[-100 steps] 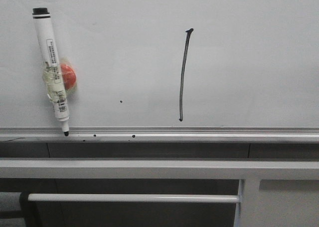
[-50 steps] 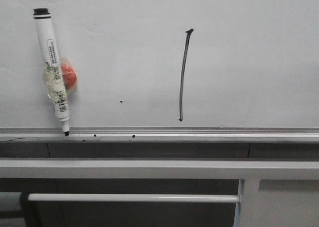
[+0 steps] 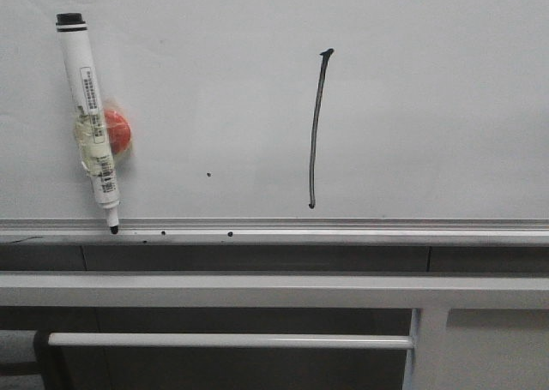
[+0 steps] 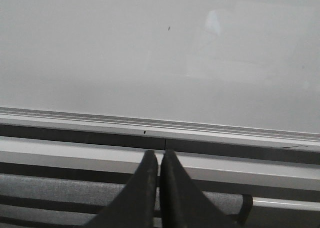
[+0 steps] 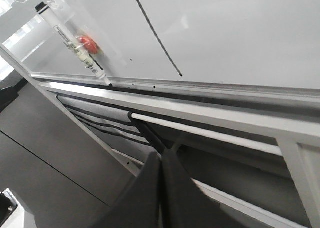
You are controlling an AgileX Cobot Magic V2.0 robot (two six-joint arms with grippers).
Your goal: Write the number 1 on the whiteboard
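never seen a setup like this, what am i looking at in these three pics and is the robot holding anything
This is a robot with two arms, each ending in a two-fingered gripper, and three cameras. The front view looks straight ahead at a whiteboard; neither arm shows in it. On the board is a thin black stroke, the number 1, with a small flag at its top. To its left, a marker is stuck to the board by a red magnet, tip down on the silver rail.

The other two pictures come from cameras on the wrists. The left gripper faces a blank part of the board. The right gripper looks down and across at the board from the side, so the stroke and marker appear slanted. Both grippers are shut and hold nothing.
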